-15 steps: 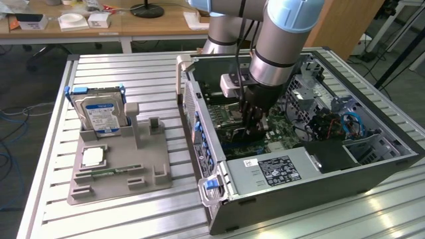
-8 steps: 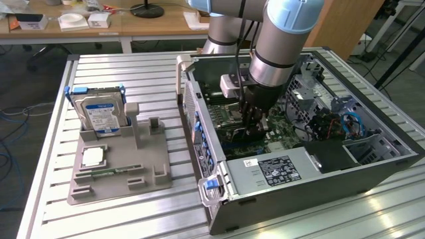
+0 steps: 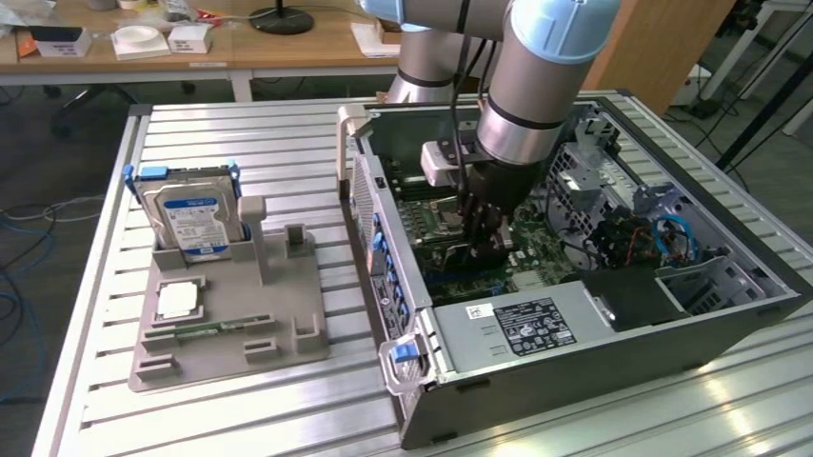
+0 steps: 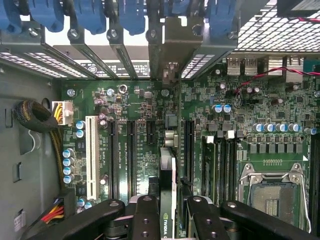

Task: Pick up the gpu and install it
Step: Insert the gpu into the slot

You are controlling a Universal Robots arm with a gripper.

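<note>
Gripper [image 3: 489, 249]: it is down inside the open computer case [image 3: 711, 324], above the motherboard [image 4: 145, 107].
Fingers [image 4: 145, 215]: closed part way on the gpu [image 4: 168, 195] — the card stands on its edge between the black fingers, seen edge-on in the wrist view.
Gpu: over the expansion slots [image 4: 131, 155], in line with the metal bracket [image 4: 175, 47] at the case's rear wall.
Tabletop [image 3: 254, 124]: a grey holder [image 3: 235, 328] with a hard drive [image 3: 190, 214] upright — at the exterior view's left.
</note>
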